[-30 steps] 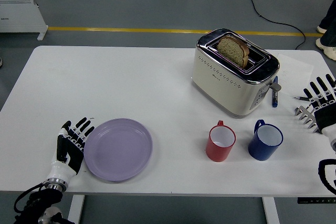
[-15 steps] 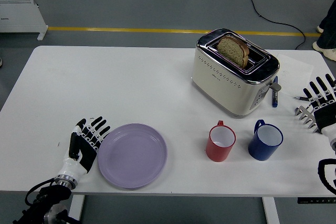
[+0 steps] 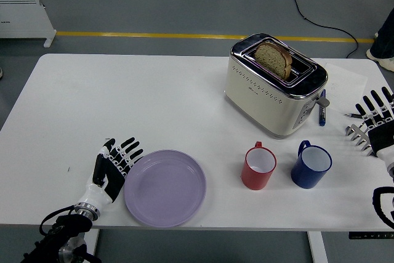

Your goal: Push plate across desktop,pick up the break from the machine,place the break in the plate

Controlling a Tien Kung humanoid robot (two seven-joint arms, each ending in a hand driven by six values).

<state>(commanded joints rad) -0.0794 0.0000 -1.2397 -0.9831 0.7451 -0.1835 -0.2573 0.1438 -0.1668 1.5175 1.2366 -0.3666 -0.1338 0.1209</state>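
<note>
A lilac plate lies near the table's front edge, left of centre. My left hand is flat and open, its fingers against the plate's left rim. A cream toaster stands at the back right with a slice of bread sticking up out of its slot. My right hand is held open above the table at the right edge, well away from the toaster.
A red mug and a blue mug stand in front of the toaster, right of the plate. A blue pen lies beside the toaster. A person's shoe shows at the far right.
My left hand has pushed the plate to the right along the table's front edge, closer to the red mug. The right hand has not moved.
</note>
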